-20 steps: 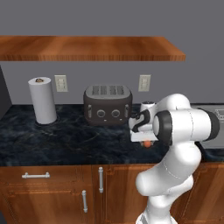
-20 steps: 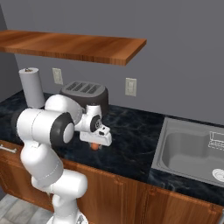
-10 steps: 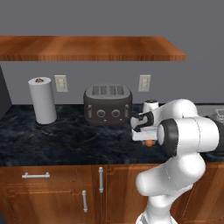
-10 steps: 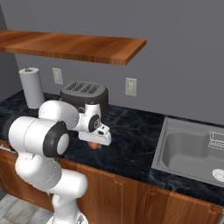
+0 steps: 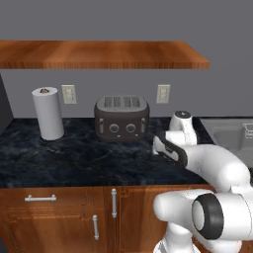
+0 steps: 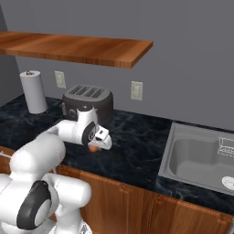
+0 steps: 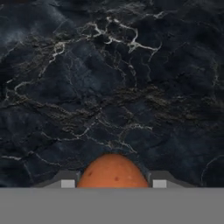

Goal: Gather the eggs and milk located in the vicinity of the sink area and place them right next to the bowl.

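Pincer [image 7: 113,183] clamped on one of the eggs [image 7: 113,173], the brown-orange oval seated between both fingertips [image 7: 66,182]. In the right base view the pincer [image 6: 95,147] hangs above the dark marbled counter [image 6: 132,151] with the egg [image 6: 93,148] showing beneath the white hand. The sink [image 6: 201,157] lies well off to the pincer's right side along the counter. A toaster [image 6: 87,101] stands just behind the pincer, against the wall; a paper towel roll [image 6: 33,91] stands further left.
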